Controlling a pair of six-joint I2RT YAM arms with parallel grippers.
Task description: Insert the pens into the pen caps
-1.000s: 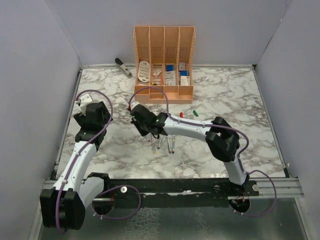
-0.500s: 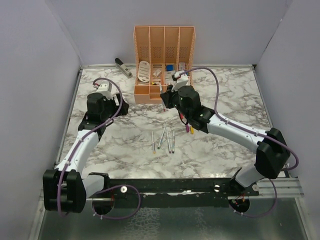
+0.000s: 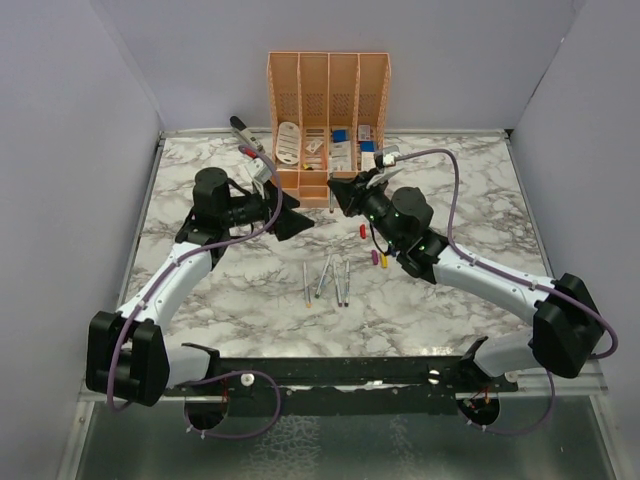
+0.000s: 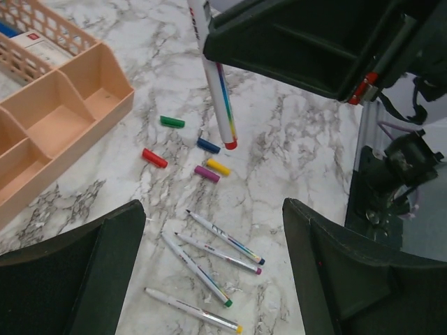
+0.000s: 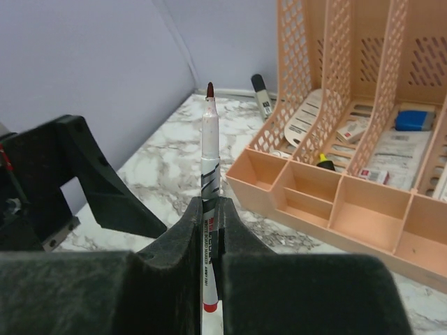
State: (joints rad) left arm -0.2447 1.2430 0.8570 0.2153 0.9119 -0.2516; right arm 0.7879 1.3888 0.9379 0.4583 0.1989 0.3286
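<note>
Pens (image 4: pixel 195 269) lie loose on the marble table (image 3: pixel 470 190), four of them close together in a rough fan near the front middle, with tips coloured blue, purple, green and yellow. The fifth pen (image 5: pixel 210 139) is clamped in the right gripper (image 5: pixel 209 209), whose fingers are pressed together on its barrel. It stands about upright just in front of the orange organiser (image 5: pixel 349 202), dark red tip upward and red butt end downward. That lower end hangs well clear of the table, though from the left wrist view it appears to hang just beside the blue cap (image 4: pixel 208 145).

All five caps lie uncapped on the table between the organiser and the loose pens. The green cap (image 4: pixel 172 122) and red cap (image 4: pixel 154 158) lie nearer the organiser, and the yellow cap (image 4: pixel 218 167) and purple cap (image 4: pixel 207 174) lie side by side nearer the pens.

The left gripper (image 4: pixel 213 206) hangs above the table with its fingers spread wide and nothing between them, facing the held pen. A stapler (image 3: pixel 245 133) lies at the back, left of the organiser.
</note>
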